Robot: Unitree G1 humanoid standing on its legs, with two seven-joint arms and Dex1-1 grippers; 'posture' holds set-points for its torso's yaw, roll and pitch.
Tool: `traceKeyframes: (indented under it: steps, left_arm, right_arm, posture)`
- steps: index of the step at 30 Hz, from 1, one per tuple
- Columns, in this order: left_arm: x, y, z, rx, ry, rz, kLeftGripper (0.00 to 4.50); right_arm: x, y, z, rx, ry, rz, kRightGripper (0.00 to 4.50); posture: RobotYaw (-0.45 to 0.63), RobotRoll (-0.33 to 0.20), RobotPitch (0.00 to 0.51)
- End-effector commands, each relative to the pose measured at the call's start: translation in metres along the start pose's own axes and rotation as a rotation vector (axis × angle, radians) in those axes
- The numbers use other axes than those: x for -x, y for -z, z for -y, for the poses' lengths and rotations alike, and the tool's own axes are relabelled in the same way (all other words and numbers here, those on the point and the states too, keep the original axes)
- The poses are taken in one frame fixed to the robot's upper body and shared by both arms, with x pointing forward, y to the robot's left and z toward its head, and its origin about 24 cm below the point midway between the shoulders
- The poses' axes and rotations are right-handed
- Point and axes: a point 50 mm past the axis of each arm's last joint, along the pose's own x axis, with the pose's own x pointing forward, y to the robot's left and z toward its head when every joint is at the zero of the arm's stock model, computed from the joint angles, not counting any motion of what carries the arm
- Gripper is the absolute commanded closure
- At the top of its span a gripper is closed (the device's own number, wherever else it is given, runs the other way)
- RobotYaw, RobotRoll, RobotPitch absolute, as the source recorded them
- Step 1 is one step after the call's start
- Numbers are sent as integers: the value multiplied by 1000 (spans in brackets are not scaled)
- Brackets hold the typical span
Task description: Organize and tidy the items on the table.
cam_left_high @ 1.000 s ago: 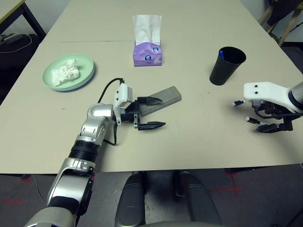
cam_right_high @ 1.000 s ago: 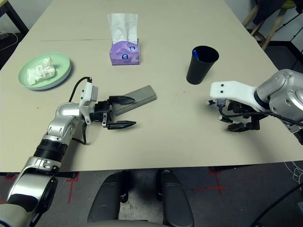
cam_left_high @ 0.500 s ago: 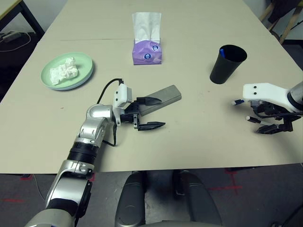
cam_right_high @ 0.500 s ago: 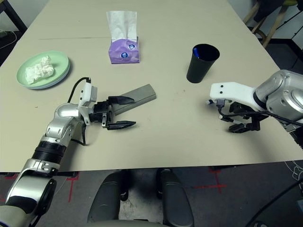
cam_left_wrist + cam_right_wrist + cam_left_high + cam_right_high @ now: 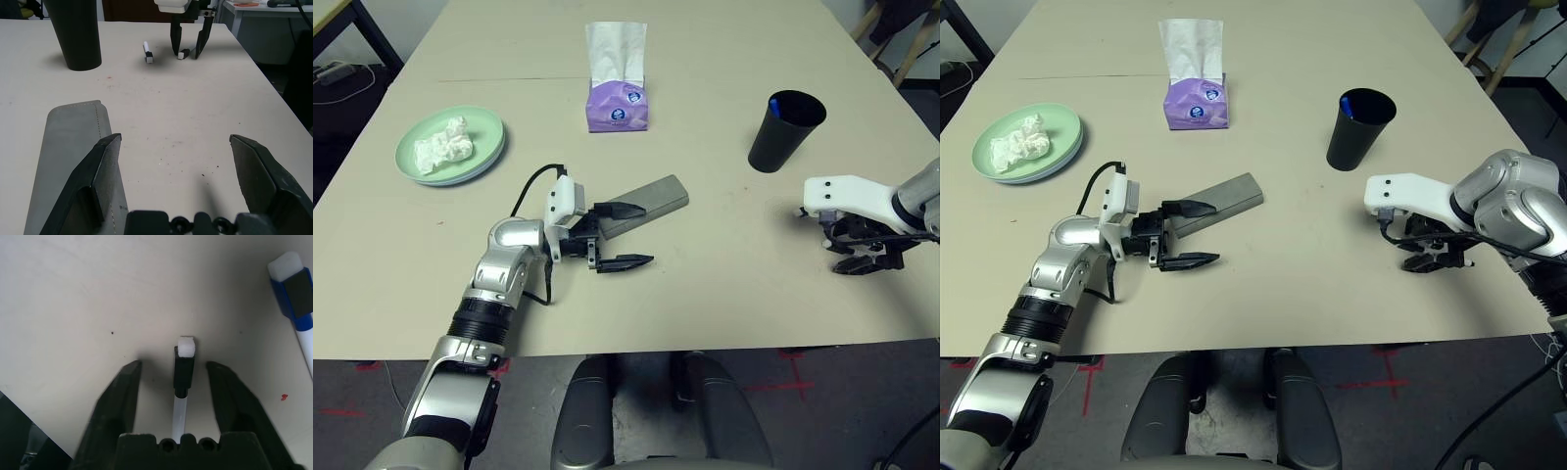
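Note:
My right gripper (image 5: 173, 364) hangs low over the table (image 5: 724, 294) at the right. Its fingers stand narrowed on either side of a white pen (image 5: 183, 382) with a dark cap, a small gap showing on each side. A second pen (image 5: 299, 301) with a blue cap lies just beside it. My left gripper (image 5: 636, 235) is open near the middle. One finger (image 5: 100, 171) lies over the end of the grey glasses case (image 5: 646, 201), and nothing is between the fingers. A black cup (image 5: 783, 132) with a blue-capped pen (image 5: 773, 103) inside stands beyond my right gripper.
A pale green plate (image 5: 487, 137) holding a crumpled white tissue (image 5: 443, 149) sits at the far left. The purple tissue box (image 5: 617, 108) stands at the back middle with a tissue sticking up. Dark furniture legs show beyond the table's corners.
My right gripper has shifted slightly toward the middle and its fingers have narrowed around the pen. The left arm and the glasses case have stayed put.

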Motion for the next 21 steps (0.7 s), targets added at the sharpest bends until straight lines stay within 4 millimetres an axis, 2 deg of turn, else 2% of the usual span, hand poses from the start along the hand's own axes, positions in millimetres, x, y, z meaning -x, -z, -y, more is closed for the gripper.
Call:
traceKeyframes:
  steps: [1,4,5,14,21]
  left_arm:
    - [0,1,3,-1,12,-2,0]
    - [-1,1,2,-4,13,-1,0]
    - [-1,0,2,-5,13,0,0]
    - [-2,0,-1,-11,19,-3,0]
    - [-1,-1,-4,-16,28,-8,0]
  right_arm:
    - [1,2,0,6,-3,-14,2814]
    - [3,4,0,9,0,-21,4042]
    - [4,4,0,10,0,-23,4172]
    - [8,3,-4,-13,-2,29,4171]
    - [36,-25,-5,-102,-16,326,4171]
  posture:
    - [81,0,248]
    - [78,0,243]
    - [76,0,241]
    - [58,0,222]
    - [39,0,200]
